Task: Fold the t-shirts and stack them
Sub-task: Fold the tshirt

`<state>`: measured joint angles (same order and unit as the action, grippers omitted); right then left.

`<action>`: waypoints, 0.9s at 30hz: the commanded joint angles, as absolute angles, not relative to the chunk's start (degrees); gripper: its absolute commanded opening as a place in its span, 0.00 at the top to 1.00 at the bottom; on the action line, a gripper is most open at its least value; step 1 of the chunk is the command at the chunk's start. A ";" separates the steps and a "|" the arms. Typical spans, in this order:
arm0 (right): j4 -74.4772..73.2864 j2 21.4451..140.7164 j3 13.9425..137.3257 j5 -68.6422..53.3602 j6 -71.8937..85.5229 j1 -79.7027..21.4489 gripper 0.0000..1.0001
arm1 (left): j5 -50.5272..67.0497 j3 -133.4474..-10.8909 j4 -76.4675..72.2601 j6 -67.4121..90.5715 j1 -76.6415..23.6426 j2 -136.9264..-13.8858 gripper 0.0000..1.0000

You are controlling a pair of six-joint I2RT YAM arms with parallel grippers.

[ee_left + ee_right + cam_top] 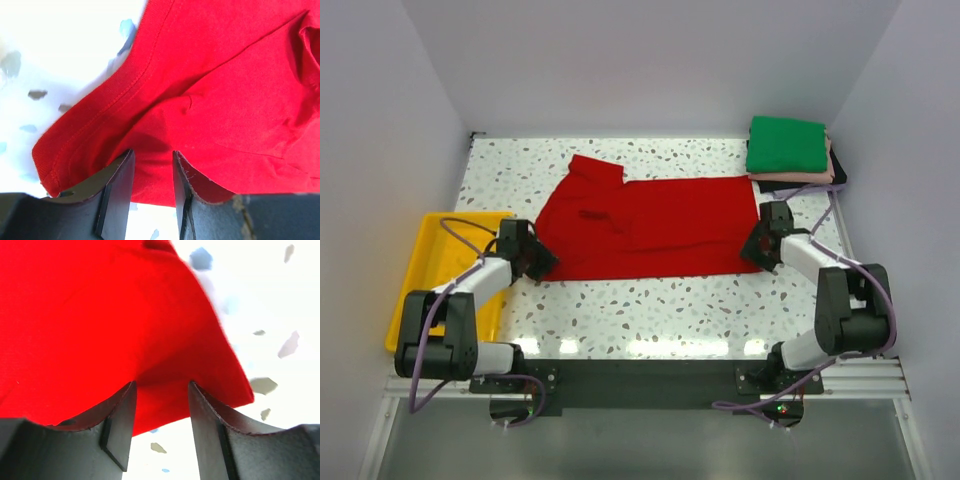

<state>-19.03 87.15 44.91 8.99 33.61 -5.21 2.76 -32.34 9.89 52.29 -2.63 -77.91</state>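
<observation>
A bright red t-shirt [650, 225] lies spread flat across the middle of the table, with one sleeve [595, 170] at the back left. My left gripper [542, 262] is at its near left corner. In the left wrist view that gripper [152, 155] is open, its jaws a narrow gap apart, with the red cloth [210, 75] at the tips. My right gripper [756, 248] is at the near right corner. In the right wrist view it [162, 385] is open, its jaws astride the shirt's edge [100, 315]. A folded green shirt [787, 145] tops a stack at the back right, over a pale pink one [833, 170] and a dark one [785, 186].
A yellow plastic tray [432, 262] sits at the left edge beside the left arm. White walls close in the table at the back and both sides. The speckled tabletop [650, 305] shows bare in front of the red shirt.
</observation>
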 commanded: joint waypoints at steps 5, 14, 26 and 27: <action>-26.09 80.00 37.80 2.12 37.09 -0.17 0.51 | 2.28 -27.43 16.43 53.96 -2.11 -73.57 0.58; -28.65 70.58 35.58 -3.95 36.48 -0.18 0.49 | 5.18 -27.14 22.22 54.06 -2.20 -62.85 0.55; -15.66 81.81 56.94 -6.07 31.64 -17.73 0.48 | 9.84 -50.26 13.81 45.97 -2.63 -81.96 0.48; -15.04 83.74 58.69 -5.98 31.21 -18.88 0.49 | 10.19 -51.49 13.02 45.97 -3.16 -84.00 0.48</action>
<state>-21.08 79.11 53.32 -5.72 33.28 -15.14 7.20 -48.18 17.26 48.60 -2.70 -77.78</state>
